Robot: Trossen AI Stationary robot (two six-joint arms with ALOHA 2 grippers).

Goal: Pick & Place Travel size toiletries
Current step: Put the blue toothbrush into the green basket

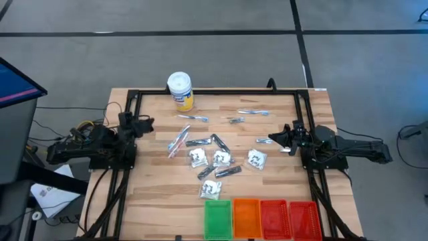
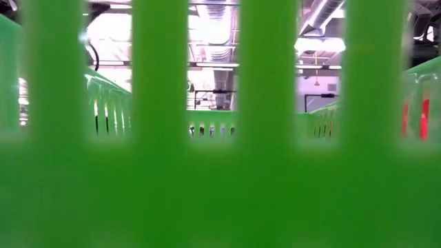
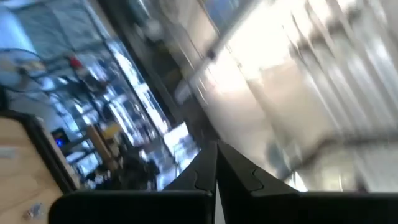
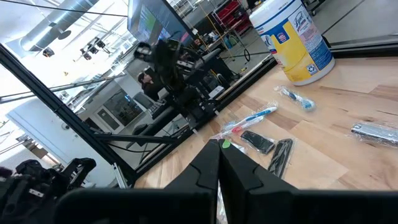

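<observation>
The toiletries lie loose on the middle of the wooden table: white packets, dark tubes, clear-wrapped sticks and silvery pieces. Some also show in the right wrist view: sticks, tubes and a silvery piece. My left gripper is shut and empty at the table's left edge, its fingers meeting in the left wrist view. My right gripper is shut and empty at the right side, just right of the items; its fingers meet in the right wrist view.
A white-lidded tub with a yellow label stands at the far edge. Green, orange and two red trays sit side by side at the near edge. The green tray's bars fill the low view.
</observation>
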